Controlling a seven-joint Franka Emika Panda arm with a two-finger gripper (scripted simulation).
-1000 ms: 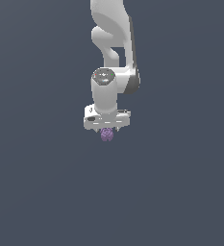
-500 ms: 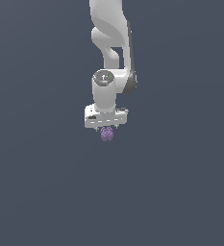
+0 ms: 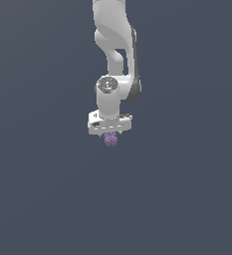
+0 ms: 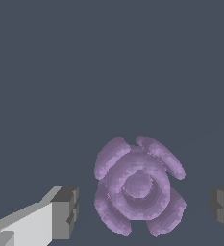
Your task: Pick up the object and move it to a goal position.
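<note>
The object, a small purple bumpy lump [image 3: 110,140], lies on the dark grey floor directly under my white gripper [image 3: 110,135]. In the wrist view the lump [image 4: 138,185] sits between my two dark-tipped fingers [image 4: 65,211], with a gap on either side of it. My gripper [image 4: 142,207] is open and straddles the lump without touching it. The fingers are mostly hidden behind the hand in the exterior view.
The white arm [image 3: 115,50] comes down from the top of the exterior view. A plain dark grey floor [image 3: 187,199] surrounds the lump on all sides.
The gripper has sunk slightly lower over the lump. The lump has not moved.
</note>
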